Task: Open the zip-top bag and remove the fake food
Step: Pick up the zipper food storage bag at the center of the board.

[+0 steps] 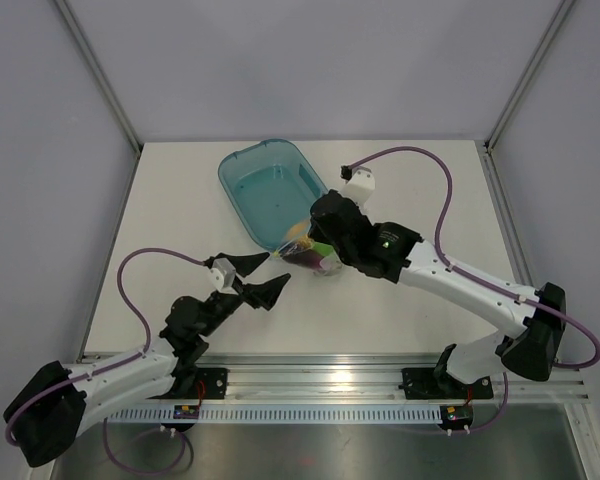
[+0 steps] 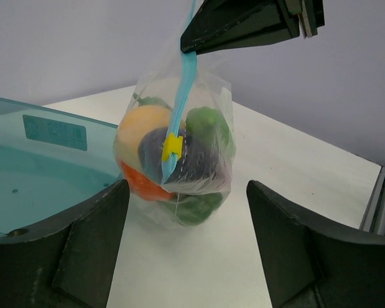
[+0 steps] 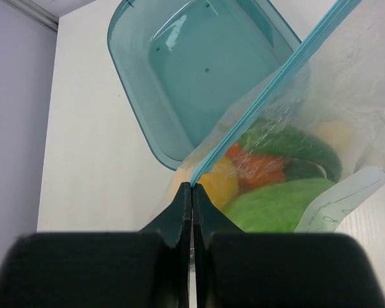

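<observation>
Left gripper [image 1: 260, 278] stands with jaws wide apart, holding nothing. The zip-top bag [image 2: 179, 154] is just ahead of its fingers and clear of them. To that gripper's left sits a teal tub [image 2: 38, 160], cut off at the wrist view's edge. The fake food [image 2: 208, 125] crowds the bag's bottom, and the crinkled plastic blurs the single pieces. Above, the right gripper [image 3: 192, 192] is pinched tight on the bag's blue zip strip [image 2: 183, 96]. From overhead its fingertips are hidden beneath its own wrist.
</observation>
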